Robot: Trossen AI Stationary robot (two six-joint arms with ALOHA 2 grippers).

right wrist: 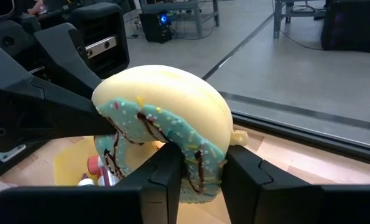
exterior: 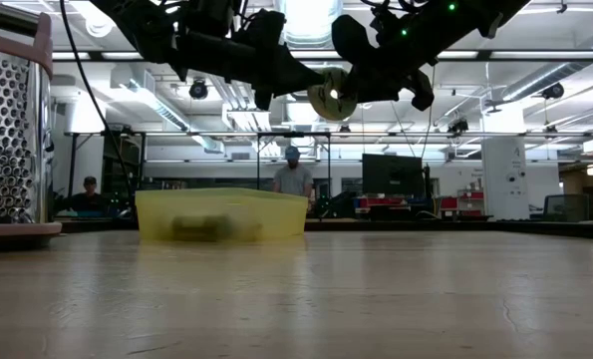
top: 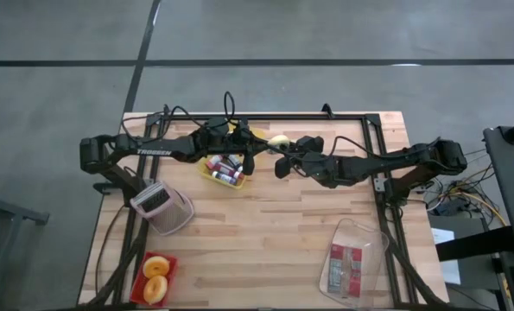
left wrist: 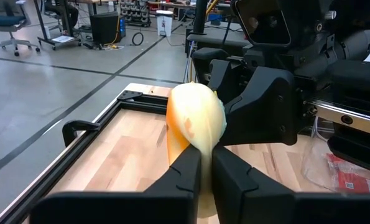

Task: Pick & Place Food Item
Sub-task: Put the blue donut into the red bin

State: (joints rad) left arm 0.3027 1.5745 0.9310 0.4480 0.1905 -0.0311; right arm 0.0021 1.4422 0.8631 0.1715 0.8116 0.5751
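Donut (right wrist: 172, 124), pale yellow underneath with mint-green icing, dark drizzle and sprinkles, sits pinched between the fingers of both arms at once, raised well above the table. The right gripper (right wrist: 200, 163) is clamped on its lower edge, and the left gripper (left wrist: 206, 163) has its two fingers pressed together on the opposite rim, so the grippers meet nose to nose over the back half of the table (top: 274, 233). From table height the donut (exterior: 332, 98) hangs high in the air, just to the right of the yellow tray (exterior: 221, 213) standing below. From above, that yellow tray (top: 206, 175) lies under the left arm's wrist and holds small bottles (top: 225, 168). Nearer the front edge, a metal grater (top: 161, 206) stands upright at the left, a red tray (top: 147, 282) with two yellow rings (top: 155, 276) sits in the left corner, and a clear container (top: 353, 257) rests at the right. Beyond the table, a person (exterior: 293, 178) stands in the room.
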